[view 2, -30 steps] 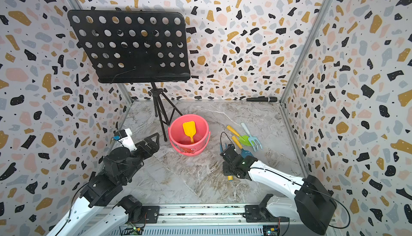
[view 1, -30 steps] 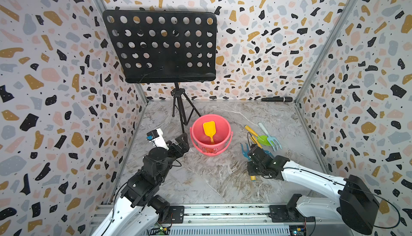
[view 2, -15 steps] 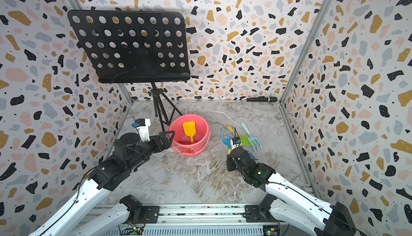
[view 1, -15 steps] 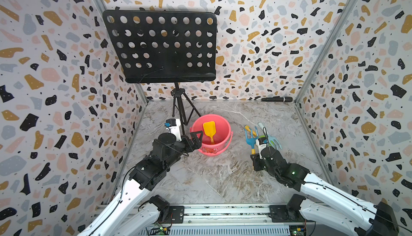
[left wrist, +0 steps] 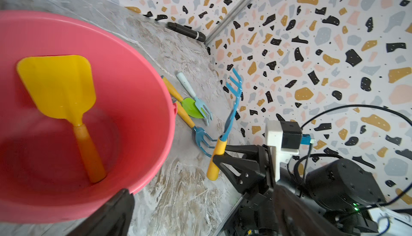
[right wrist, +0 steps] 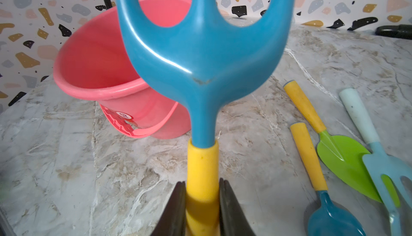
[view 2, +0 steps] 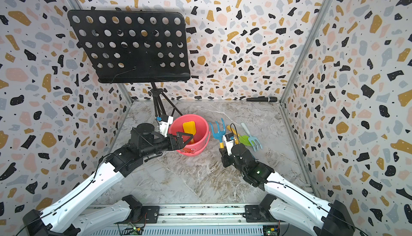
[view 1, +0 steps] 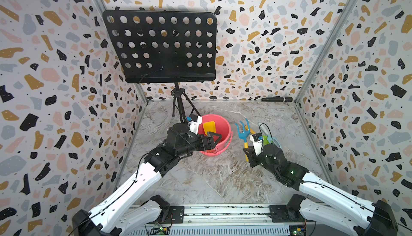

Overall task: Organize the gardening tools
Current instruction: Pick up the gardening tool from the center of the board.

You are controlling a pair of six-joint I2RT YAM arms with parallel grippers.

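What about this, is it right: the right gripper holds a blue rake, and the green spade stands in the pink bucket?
No: the left wrist view shows the yellow shovel in the pink bucket; the green spade lies on the table. The right gripper does hold a blue rake.

Bright even light, soft shadows, bowed edges, sheen on blue rake (right wrist: 200, 56), pink bucket (left wrist: 138, 103) slightly blurred.

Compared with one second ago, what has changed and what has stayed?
The right gripper, shut on the blue rake, lifted it off the floor, prongs up. The left gripper, open, moved right to over the rim of the red bucket. The yellow shovel inside, and the green spade, pale-blue rake and second blue rake on the floor, stayed put.
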